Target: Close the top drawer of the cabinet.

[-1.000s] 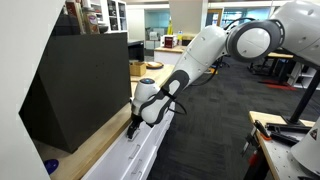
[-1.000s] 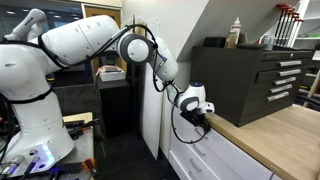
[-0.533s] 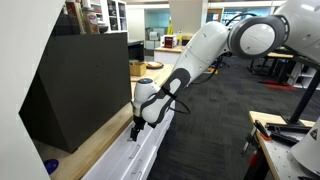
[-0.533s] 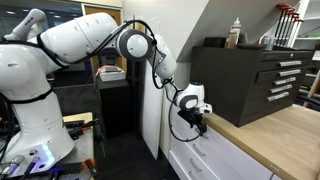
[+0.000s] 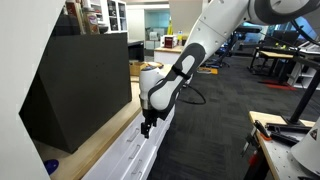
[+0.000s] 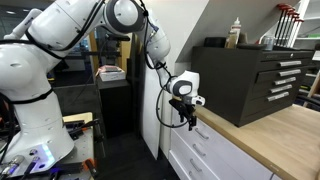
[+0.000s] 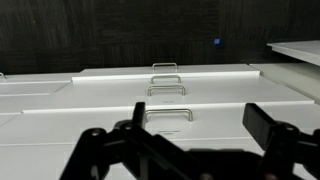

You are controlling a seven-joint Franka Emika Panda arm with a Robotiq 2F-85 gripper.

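The long white cabinet (image 5: 100, 143) with a pale wood countertop (image 6: 275, 135) shows in both exterior views. Its top drawer (image 5: 138, 150) (image 6: 207, 140) lies just under the countertop edge. I cannot tell whether it is fully shut. My gripper (image 5: 147, 128) (image 6: 191, 121) hangs just above and in front of the drawer's end, apart from it, open and empty. In the wrist view the gripper's (image 7: 180, 140) two dark fingers are spread wide over the white drawer fronts (image 7: 215, 125), whose metal handles (image 7: 165, 113) are stacked one behind the other.
A large black tool chest with drawers (image 5: 75, 85) (image 6: 245, 78) stands on the countertop behind the gripper. A blue item (image 5: 51, 166) lies on the counter's near end. Dark carpet floor (image 5: 215, 130) lies in front of the cabinet. A workbench (image 5: 285, 135) stands to the side.
The gripper has lifted off the top drawer's edge and moved a little up and away. The arm's upper links have swung upward.
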